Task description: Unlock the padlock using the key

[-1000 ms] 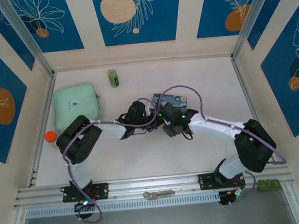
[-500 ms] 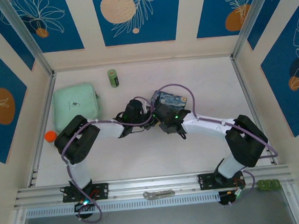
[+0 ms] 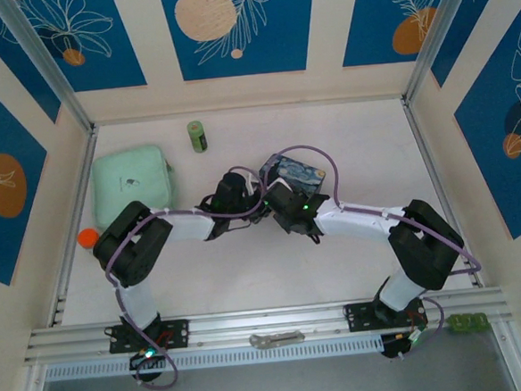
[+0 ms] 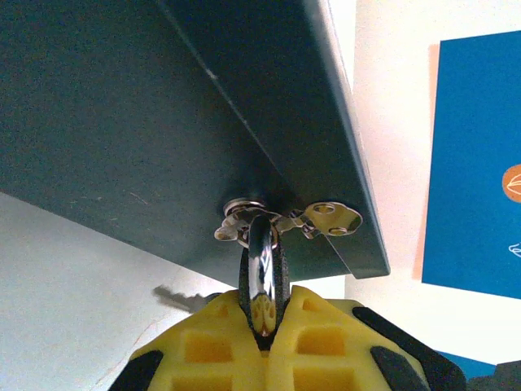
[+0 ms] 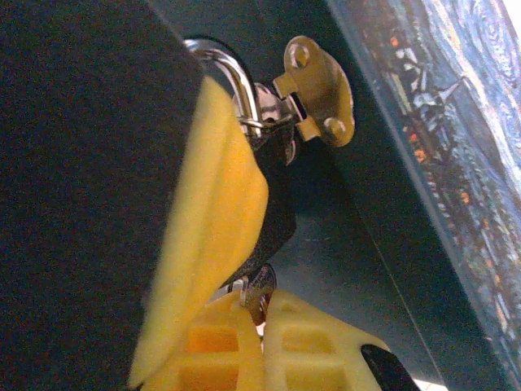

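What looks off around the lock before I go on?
Nothing looks damaged or spilled. The padlock hangs from the brass hasp on the tin, pinched by the left gripper; the right gripper holds the key at its base. One stray: a flat metal piece on the front rail.

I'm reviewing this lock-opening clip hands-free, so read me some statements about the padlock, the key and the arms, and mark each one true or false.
1. The left arm's jaws clamp the padlock. True.
2. The padlock lies loose on the table. False: it hangs from the brass hasp on the tin.
3. The right arm's jaws pinch the key, right by the padlock. True.
4. The green can sits between the arms' bases. False: it is near the far wall.
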You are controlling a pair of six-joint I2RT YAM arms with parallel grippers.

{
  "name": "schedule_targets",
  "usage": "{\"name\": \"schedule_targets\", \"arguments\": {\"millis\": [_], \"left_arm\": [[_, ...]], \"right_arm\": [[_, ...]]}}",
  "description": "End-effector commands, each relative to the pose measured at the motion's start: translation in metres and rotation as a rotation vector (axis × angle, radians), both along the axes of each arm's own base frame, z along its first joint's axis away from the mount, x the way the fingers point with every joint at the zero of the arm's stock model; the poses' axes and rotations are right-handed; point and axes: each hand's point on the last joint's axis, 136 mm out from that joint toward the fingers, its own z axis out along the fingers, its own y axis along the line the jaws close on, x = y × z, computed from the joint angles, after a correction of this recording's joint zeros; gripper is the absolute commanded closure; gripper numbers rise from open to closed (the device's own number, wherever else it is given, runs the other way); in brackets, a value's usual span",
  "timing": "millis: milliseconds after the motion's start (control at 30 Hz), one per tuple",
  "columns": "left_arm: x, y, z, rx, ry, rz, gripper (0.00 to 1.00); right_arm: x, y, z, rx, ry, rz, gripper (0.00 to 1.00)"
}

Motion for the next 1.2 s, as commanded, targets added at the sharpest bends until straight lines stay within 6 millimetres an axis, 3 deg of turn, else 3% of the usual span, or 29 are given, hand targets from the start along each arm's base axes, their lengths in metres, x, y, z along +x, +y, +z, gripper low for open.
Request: {"name": "schedule_targets", "arguments": {"millis": [0, 367, 733, 1000, 1167], "left_arm": [[-0.025, -0.020, 0.037, -0.112, -0.042, -0.115, 1.00], [-0.029, -0.019, 0.030, -0.179, -0.049, -0.118, 1.00], [-0.042, -0.014, 0.027, -0.162, -0.075, -0.165, 1.00], [-0.038, -0.007, 0.023, -0.108, -0.053, -0.119, 1.00], [-0.031, -0.007, 0.028, -0.078, -0.056, -0.102, 1.00]], "right_arm": [[-0.008, 0.024, -0.004, 0.060, 0.047, 0.147, 1.00], [-0.010, 0.020, 0.014, 0.727, 0.428, 0.096, 1.00], [0.004, 0.010, 0.018, 0.980, 0.576, 0.007, 1.00], [-0.008, 0.000, 0.019, 0.787, 0.497, 0.023, 1.00], [-0.016, -0.009, 0.022, 0.559, 0.375, 0.034, 0.71]]}}
